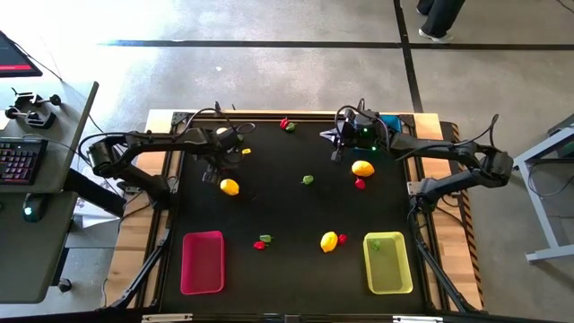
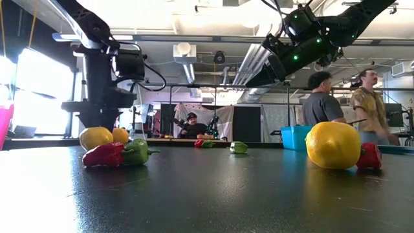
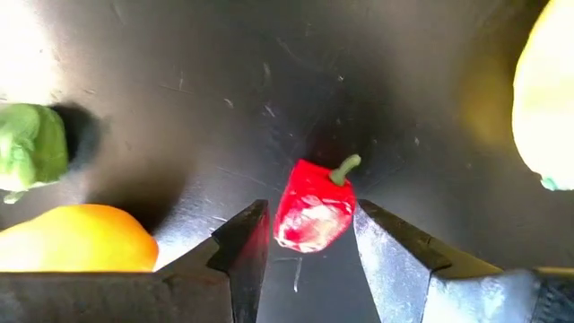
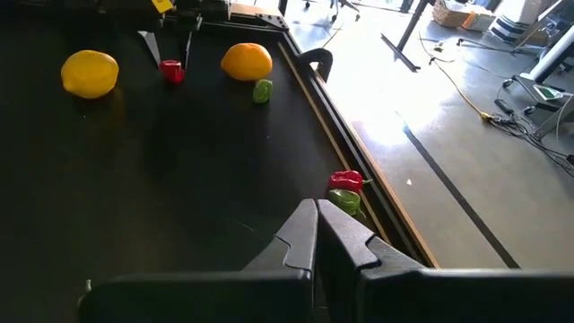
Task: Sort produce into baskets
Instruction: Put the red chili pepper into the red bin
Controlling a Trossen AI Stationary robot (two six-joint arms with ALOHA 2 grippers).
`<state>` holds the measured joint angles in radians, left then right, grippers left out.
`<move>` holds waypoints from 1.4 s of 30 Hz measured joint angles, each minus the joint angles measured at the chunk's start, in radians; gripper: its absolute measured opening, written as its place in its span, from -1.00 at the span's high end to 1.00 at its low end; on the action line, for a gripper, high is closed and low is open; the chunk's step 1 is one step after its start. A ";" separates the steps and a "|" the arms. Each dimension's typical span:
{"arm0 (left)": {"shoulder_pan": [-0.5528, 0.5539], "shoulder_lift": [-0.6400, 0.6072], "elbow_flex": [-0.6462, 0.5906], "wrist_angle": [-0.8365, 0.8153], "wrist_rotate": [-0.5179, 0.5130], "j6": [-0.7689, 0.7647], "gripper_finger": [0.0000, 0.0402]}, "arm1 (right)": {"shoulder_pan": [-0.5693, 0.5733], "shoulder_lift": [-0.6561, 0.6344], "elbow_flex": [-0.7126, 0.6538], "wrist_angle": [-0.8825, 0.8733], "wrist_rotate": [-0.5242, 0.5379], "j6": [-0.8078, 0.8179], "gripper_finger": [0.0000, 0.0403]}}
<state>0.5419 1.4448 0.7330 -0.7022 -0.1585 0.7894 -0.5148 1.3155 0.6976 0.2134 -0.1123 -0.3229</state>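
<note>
Left end effector (image 3: 305, 247) is low over the black surface (image 1: 278, 206) near its far-left area, fingers (image 3: 242, 256) spread open on either side of a small red pepper (image 3: 312, 208). Pepper lies on the surface between the tips; can't tell if either tip is touching it. An orange oval (image 3: 76, 235) and a green piece (image 3: 31, 148) sit just beside that end effector, and the right wrist view shows the same cluster from across the surface.

Right end effector (image 4: 316, 238) is up in the air at the far-right area, fingers pressed together, nothing between them.

Produce on the surface:
- yellow lemon (image 1: 230, 187) just nearer than the left end effector
- second lemon (image 1: 362, 168) with a red piece (image 1: 360, 184) touching or just beside it, below the right arm
- green piece (image 1: 308, 179) mid-surface
- red/green pepper pair (image 1: 287, 124) at the far edge
- red and green pair (image 1: 262, 241) near the front, between the trays
- third lemon (image 1: 329, 240) with a red bit just beside it

Baskets:
- pink-red basket (image 1: 203, 262) front left
- yellow-green basket (image 1: 387, 263) front right, one green piece (image 1: 377, 242) inside
- blue basket (image 1: 391, 121) at the far-right corner, mostly hidden by the right arm

People stand in the room beyond the surface in the low view.
</note>
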 joint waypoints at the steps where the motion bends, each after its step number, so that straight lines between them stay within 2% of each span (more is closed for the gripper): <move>1: 0.000 0.000 0.000 -0.002 0.000 0.000 0.24 | 0.000 0.000 0.000 0.000 0.000 0.000 1.00; 7: 0.000 0.000 0.000 -0.001 0.000 -0.002 0.35 | 0.000 0.000 0.000 0.000 0.000 0.000 1.00; 14: -0.001 -0.012 0.000 0.003 0.000 -0.001 0.73 | 0.000 0.000 0.000 0.000 0.000 0.000 1.00; 18: -0.009 -0.073 0.001 -0.014 0.000 -0.002 0.91 | 0.000 0.000 0.000 0.000 0.000 0.000 1.00; 23: -0.052 -0.187 0.001 -0.073 0.000 -0.042 0.97 | 0.000 0.000 0.000 0.000 0.000 0.000 1.00; 30: -0.228 -0.292 0.095 -0.239 0.003 -0.207 0.97 | 0.000 0.000 0.000 0.013 0.000 0.005 1.00; 38: -0.539 -0.305 0.221 -0.376 0.032 -0.495 0.97 | 0.000 0.000 0.000 0.017 -0.005 0.073 1.00; 42: -0.694 -0.305 0.233 -0.402 0.100 -0.682 0.97 | 0.015 0.007 0.000 0.018 -0.005 0.121 1.00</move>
<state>-0.1516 1.1400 0.9660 -1.1045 -0.0584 0.1078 -0.4996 1.3220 0.6978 0.2319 -0.1173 -0.2024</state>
